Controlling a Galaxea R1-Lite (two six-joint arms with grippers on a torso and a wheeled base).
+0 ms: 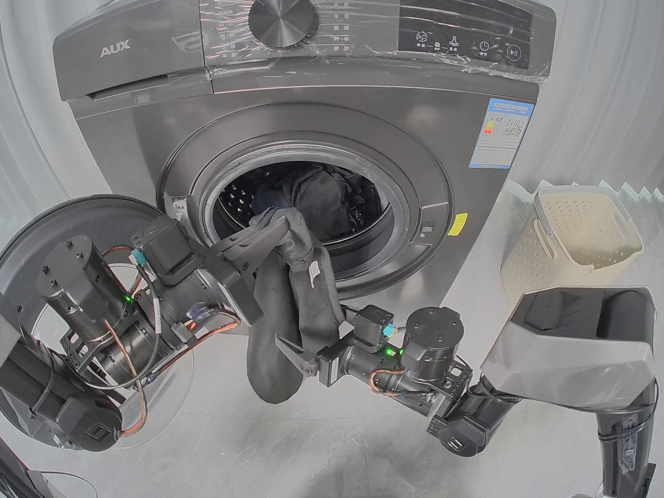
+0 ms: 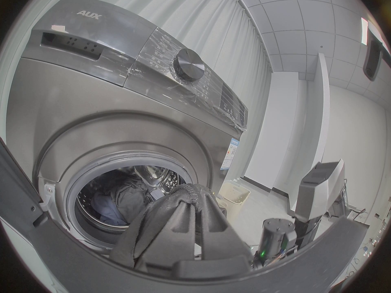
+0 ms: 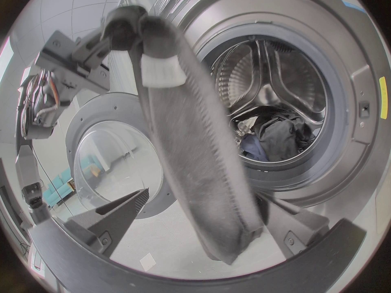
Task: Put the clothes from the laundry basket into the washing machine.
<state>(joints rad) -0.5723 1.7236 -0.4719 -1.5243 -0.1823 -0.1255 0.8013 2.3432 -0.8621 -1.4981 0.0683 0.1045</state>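
The left gripper (image 1: 279,227) is clamped on the top end of a dark grey garment (image 1: 297,299), holding it at the mouth of the front-loading washing machine (image 1: 311,115). From that pinch point the cloth hangs free in front of the drum's opening, straight down in a long fold, a white label (image 1: 315,272) showing just beneath the fingers.

Below the left gripper, the right gripper (image 1: 304,346) sits level with the lower part of the hanging garment. Its 2 fingers are spread wide, and in the right wrist view the cloth hangs between them. Whether either finger touches the fabric cannot be told.

Just beyond the left gripper, inside the drum, a heap of dark clothes (image 1: 325,195) with a blue piece among them lies on the drum floor. The machine's round door (image 1: 104,210) stands swung open on the outer side of the left arm. The cream perforated laundry basket (image 1: 584,233) stands on the floor beside the machine, well apart from both grippers on the right arm's side.
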